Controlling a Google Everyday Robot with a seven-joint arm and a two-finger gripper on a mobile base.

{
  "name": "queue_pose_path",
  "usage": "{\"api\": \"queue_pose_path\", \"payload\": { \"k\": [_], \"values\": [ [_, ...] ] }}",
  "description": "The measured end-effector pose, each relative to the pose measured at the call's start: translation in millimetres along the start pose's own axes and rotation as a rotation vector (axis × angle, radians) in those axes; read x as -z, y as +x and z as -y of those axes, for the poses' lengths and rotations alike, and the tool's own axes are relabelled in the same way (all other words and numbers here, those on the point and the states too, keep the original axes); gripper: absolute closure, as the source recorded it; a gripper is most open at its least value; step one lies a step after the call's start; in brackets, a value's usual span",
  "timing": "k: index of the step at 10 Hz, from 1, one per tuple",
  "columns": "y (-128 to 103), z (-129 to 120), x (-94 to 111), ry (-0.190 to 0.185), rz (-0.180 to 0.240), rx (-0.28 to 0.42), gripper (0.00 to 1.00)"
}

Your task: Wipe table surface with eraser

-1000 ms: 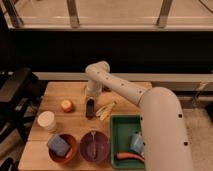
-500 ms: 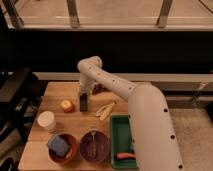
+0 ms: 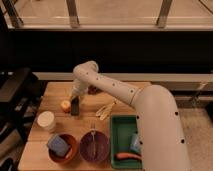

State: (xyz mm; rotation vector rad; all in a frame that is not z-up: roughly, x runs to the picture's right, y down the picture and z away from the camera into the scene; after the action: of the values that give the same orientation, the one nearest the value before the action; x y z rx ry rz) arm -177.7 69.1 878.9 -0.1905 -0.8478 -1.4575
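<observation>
My gripper [image 3: 75, 100] is over the left middle of the light-brown wooden table surface [image 3: 55, 90], with the white arm reaching in from the lower right. It is shut on the eraser [image 3: 75, 107], a small dark oblong block held upright with its lower end on or just above the planks. The eraser stands right beside a small orange fruit [image 3: 65, 105], on its right.
A white cup [image 3: 46, 121] stands at the left. A brown bowl [image 3: 70, 152] holds a blue-grey sponge [image 3: 58, 144]. A purple bowl [image 3: 95, 147] holds a fork. A green tray [image 3: 120, 135] holds a carrot [image 3: 127, 156]. A pale yellow banana-like thing [image 3: 105, 110] lies mid-table.
The gripper with the dark block has moved left across the tabletop, from near the middle to beside the orange fruit. The other objects have not moved.
</observation>
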Motion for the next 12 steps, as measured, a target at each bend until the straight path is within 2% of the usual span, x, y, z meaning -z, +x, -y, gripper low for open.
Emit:
{"api": "queue_pose_path", "payload": {
  "k": [1,4,5,7,8,10,12],
  "values": [
    [-7.9,-0.4,-1.7,0.004,0.015,-0.006,1.00],
    [-30.7,-23.3,-18.2,-0.023,0.086,-0.063,1.00],
    [-37.6,-43.9,-22.2,-0.045,0.110,-0.096,1.00],
    [-39.5,-63.3,-24.5,-0.080,0.123,-0.134,1.00],
    [-38.8,-70.4,-22.9,-0.098,0.124,-0.146,1.00],
    [-27.2,-91.8,-13.7,-0.167,0.100,-0.165,1.00],
    [-5.1,-95.2,-7.2,-0.202,0.058,-0.167,1.00]
  ]
}}
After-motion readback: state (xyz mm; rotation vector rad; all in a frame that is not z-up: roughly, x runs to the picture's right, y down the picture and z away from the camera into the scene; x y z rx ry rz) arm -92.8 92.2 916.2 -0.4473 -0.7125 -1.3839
